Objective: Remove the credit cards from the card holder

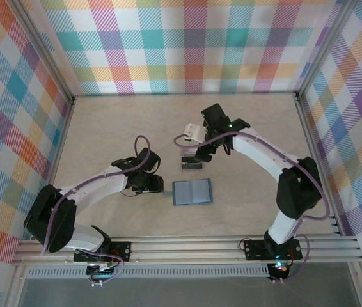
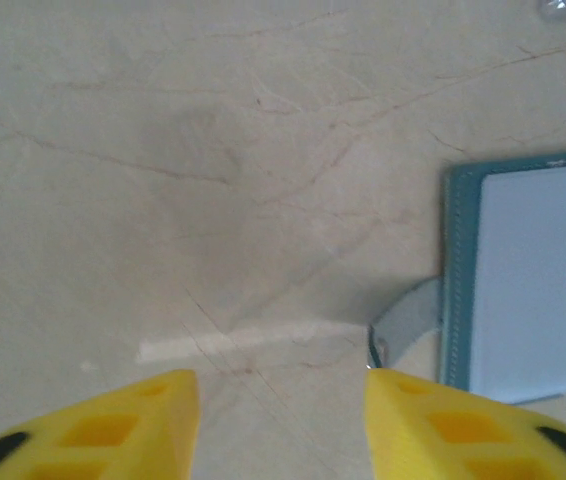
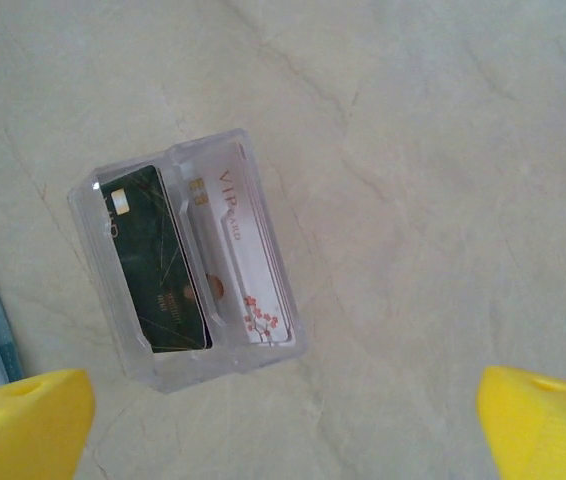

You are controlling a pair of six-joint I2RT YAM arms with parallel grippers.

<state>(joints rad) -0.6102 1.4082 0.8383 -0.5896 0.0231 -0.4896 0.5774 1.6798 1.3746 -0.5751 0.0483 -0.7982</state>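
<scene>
From above, the wallet (image 1: pixel 192 192) lies opened flat on the table (image 1: pixel 104 128), pale inside up, between the two arms. Just on its far side sits a small clear box (image 1: pixel 190 164) with something dark in it. The left claw (image 1: pixel 158 185) is just beside the left edge of the wallet, and the right claw (image 1: pixel 201 152) is over the box.

At the left wrist, the left claw (image 2: pixel 281 400) is spread with nothing between its fingers. The wallet (image 2: pixel 523 280) is at the right, with its grey tab (image 2: pixel 408 315) near one finger.

At the right wrist, the right claw (image 3: pixel 283 430) is spread wide and holds nothing. The clear box (image 3: pixel 93 260) holds the cards side by side, a dark card (image 3: pixel 158 260) and a white card (image 3: pixel 248 255). The task looks done or almost done, but it cannot be told if a card is hidden in a pocket
</scene>
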